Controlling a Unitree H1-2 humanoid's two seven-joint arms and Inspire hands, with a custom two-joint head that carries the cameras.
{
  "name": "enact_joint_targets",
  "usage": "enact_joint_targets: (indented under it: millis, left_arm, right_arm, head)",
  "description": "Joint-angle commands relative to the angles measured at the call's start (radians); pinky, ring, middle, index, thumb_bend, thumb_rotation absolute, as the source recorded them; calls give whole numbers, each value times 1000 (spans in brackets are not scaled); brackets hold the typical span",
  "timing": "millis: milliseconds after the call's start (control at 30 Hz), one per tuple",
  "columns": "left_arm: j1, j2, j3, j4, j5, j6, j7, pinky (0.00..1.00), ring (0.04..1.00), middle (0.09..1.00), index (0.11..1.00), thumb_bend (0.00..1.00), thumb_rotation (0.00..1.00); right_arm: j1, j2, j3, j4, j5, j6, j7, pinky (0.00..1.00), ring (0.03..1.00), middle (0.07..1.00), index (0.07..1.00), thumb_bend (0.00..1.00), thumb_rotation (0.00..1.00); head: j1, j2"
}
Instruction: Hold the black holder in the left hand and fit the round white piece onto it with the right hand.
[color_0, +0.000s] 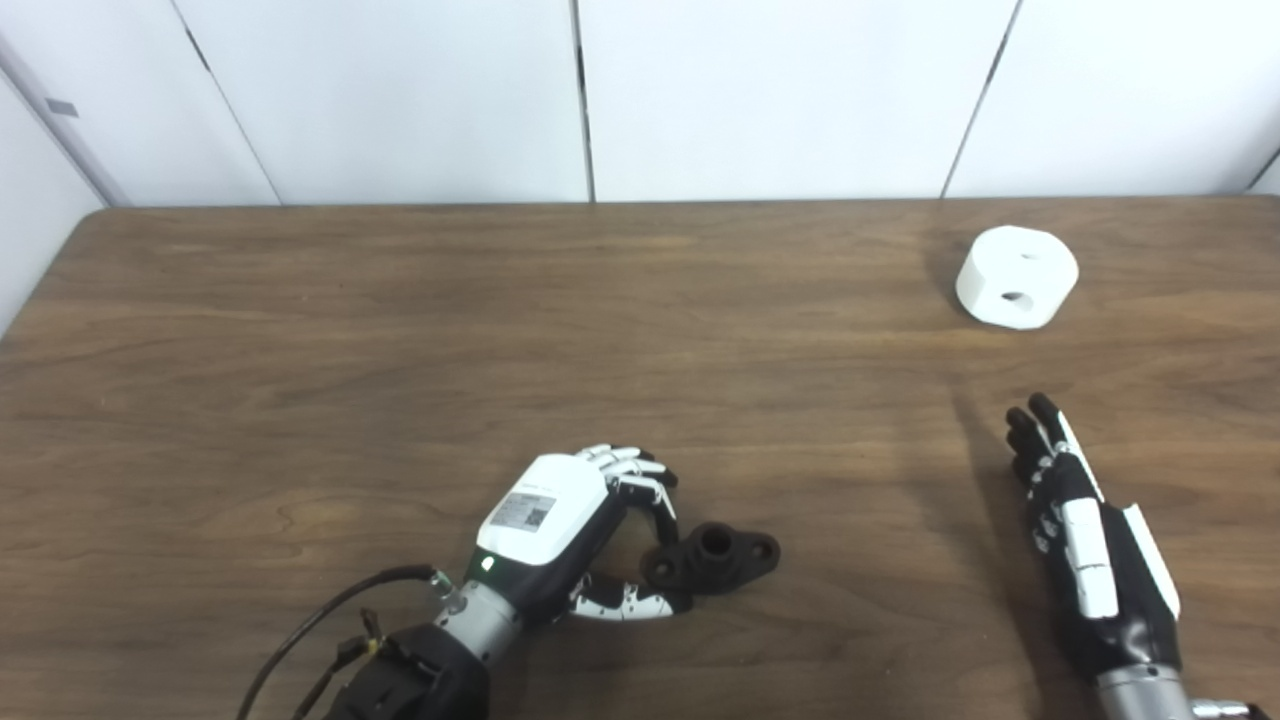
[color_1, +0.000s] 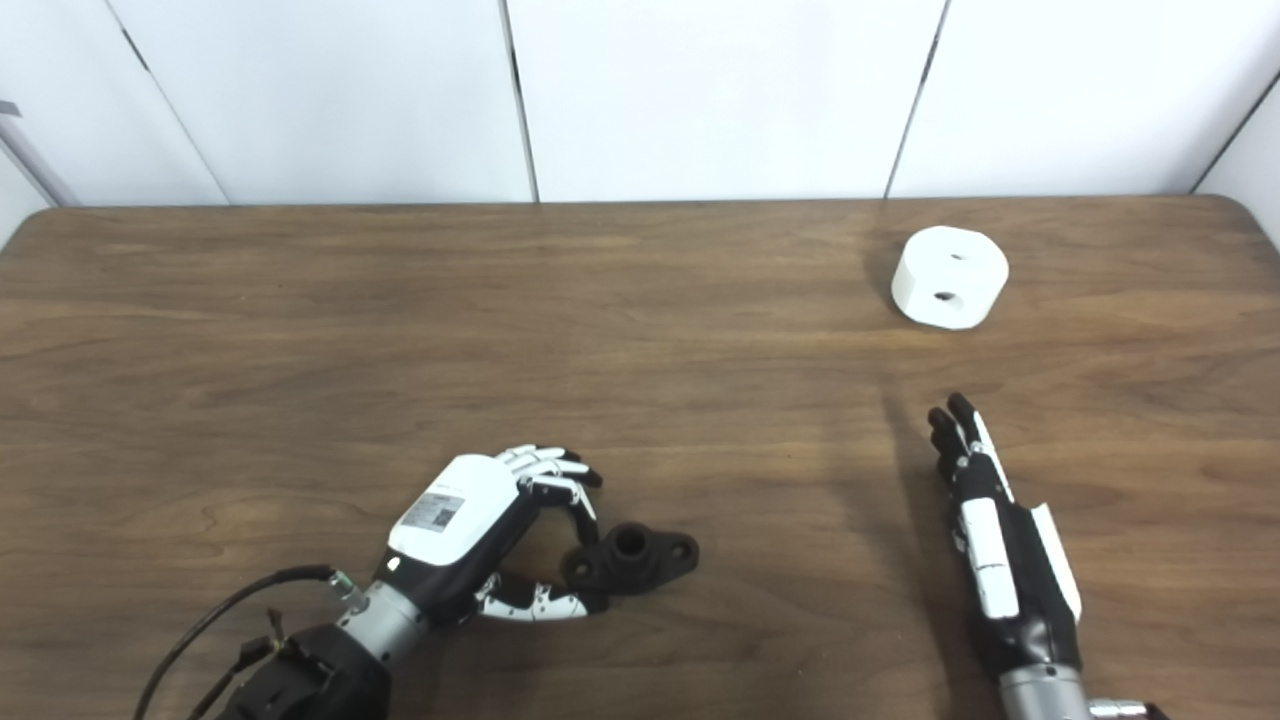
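The black holder lies on the wooden table near the front, a short tube in its middle and a holed lug at each end. My left hand curls over its left end, with fingertips above that lug and the thumb below it, pinching it. The round white piece, a thick disc with a hole in its top and one in its side, sits at the far right. My right hand is stretched out open, well short of the piece and holding nothing.
A black cable loops off my left wrist at the bottom edge. White wall panels stand behind the table's back edge. Bare wood lies between the two hands.
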Motion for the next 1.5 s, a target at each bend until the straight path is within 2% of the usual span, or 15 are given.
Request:
enact_joint_targets:
  millis: [0, 167, 233, 267, 300, 400, 433, 500, 567, 700, 833, 967, 1200, 1367, 1467]
  left_arm:
    - [47, 17, 0, 72, 94, 104, -100, 861, 852, 786, 492, 515, 52]
    - [56, -6, 22, 68, 149, 104, -117, 881, 856, 785, 491, 516, 50]
    - [57, -12, 29, 66, 160, 99, -119, 882, 858, 789, 491, 515, 51]
    - [57, -15, 32, 65, 165, 98, -123, 882, 858, 789, 491, 515, 51]
    - [56, -16, 35, 65, 168, 99, -127, 886, 860, 791, 491, 514, 52]
    - [54, -21, 44, 67, 170, 101, -136, 881, 857, 791, 492, 514, 53]
    - [54, -23, 48, 64, 168, 103, -140, 881, 857, 792, 492, 514, 53]
    - [56, -26, 57, 58, 160, 105, -145, 872, 855, 791, 492, 514, 53]
    - [59, -29, 66, 53, 152, 102, -142, 863, 851, 788, 492, 514, 54]
    - [67, -33, 88, 40, 135, 93, -142, 847, 844, 781, 491, 515, 53]
    - [70, -31, 101, 33, 130, 87, -157, 843, 840, 779, 491, 516, 51]
    - [71, -24, 105, 31, 137, 87, -176, 840, 838, 778, 491, 517, 54]
    - [77, -20, 120, 31, 120, 77, -186, 830, 828, 770, 491, 517, 53]
    - [80, -17, 121, 47, 117, 62, -179, 829, 831, 771, 491, 516, 52]
    - [79, -17, 122, 48, 115, 60, -183, 825, 828, 770, 491, 516, 52]
  right_arm:
    - [15, -13, -4, -22, 17, 12, 12, 1000, 976, 962, 980, 549, 977]
    - [22, -19, -10, -76, 23, 52, 13, 1000, 979, 961, 974, 532, 938]
    - [17, -27, -19, -102, 21, 73, 11, 1000, 979, 957, 967, 528, 880]
    - [11, -38, -27, -124, 6, 97, 6, 1000, 972, 953, 961, 527, 823]
    - [3, -51, -34, -149, -22, 125, -2, 1000, 957, 939, 936, 539, 708]
    - [-33, -87, -48, -203, -158, 174, -27, 885, 915, 900, 866, 616, 538]
    - [-50, -98, -52, -208, -189, 181, -31, 893, 921, 899, 858, 645, 475]
    - [-89, -119, -61, -203, -243, 195, -38, 971, 963, 918, 843, 716, 372]
    - [-124, -135, -71, -189, -273, 205, -41, 993, 990, 936, 836, 769, 334]
    - [-206, -171, -95, -176, -294, 268, -31, 1000, 1000, 965, 854, 838, 313]
    - [-274, -208, -94, -171, -343, 329, -19, 1000, 1000, 975, 861, 847, 268]
    - [-347, -275, -83, -136, -403, 338, 2, 1000, 1000, 982, 878, 844, 262]
    - [-488, -371, -29, -38, -526, 382, 33, 977, 984, 968, 910, 885, 357]
    - [-588, -407, 12, 70, -558, 380, 53, 988, 1000, 972, 917, 873, 336]
    - [-649, -424, 42, 139, -577, 391, 74, 936, 1000, 980, 913, 882, 334]
  head:
    - [2, 3]
    - [-8, 3]
    - [-16, 1]
    - [-24, -2]
    - [-24, -2]
    - [-75, -13]
    - [-81, -16]
    - [-105, -26]
    - [-114, -28]
    - [-148, -21]
    - [-167, -23]
    - [-197, -29]
    - [-219, -47]
    - [-233, -65]
    - [-236, -67]
